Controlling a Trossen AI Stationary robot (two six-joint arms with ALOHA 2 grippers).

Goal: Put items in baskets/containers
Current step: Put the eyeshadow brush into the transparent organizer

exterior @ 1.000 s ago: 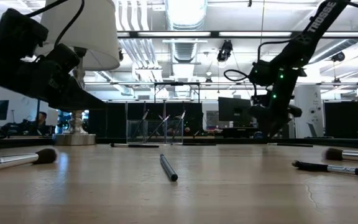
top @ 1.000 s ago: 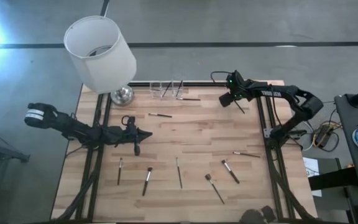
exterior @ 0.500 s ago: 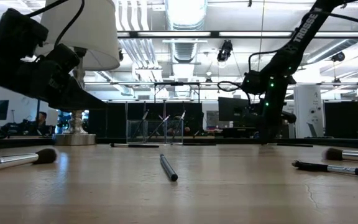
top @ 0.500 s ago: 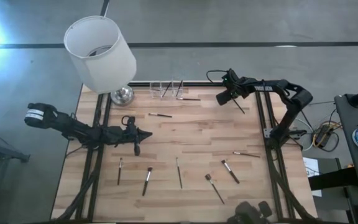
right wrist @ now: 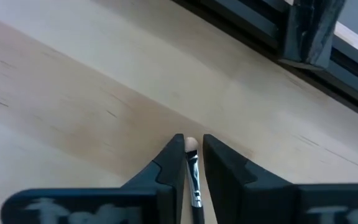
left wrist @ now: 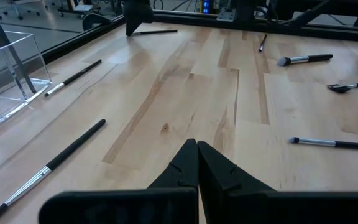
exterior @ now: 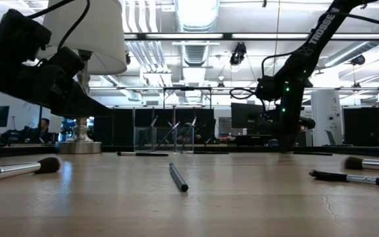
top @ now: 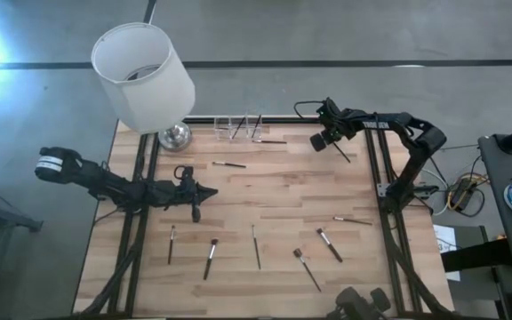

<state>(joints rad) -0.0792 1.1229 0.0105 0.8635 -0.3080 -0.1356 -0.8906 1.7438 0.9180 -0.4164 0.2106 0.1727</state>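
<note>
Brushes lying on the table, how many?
9: six brushes at the end far from the lamp, two beside the clear holder, one between the right gripper's fingers. None seem hidden.

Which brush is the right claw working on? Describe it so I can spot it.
Start at the white lamp, then follow the table's far edge past the clear holder to the right claw. The brush lies between its fingers, the only one there.

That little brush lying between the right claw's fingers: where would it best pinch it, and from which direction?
Probably the thin dark handle just behind the silver band, coming straight down. The brush lies flat on the table, lengthwise between the right gripper and its nearly closed fingers, so closing across the narrow handle should hold it.
</note>
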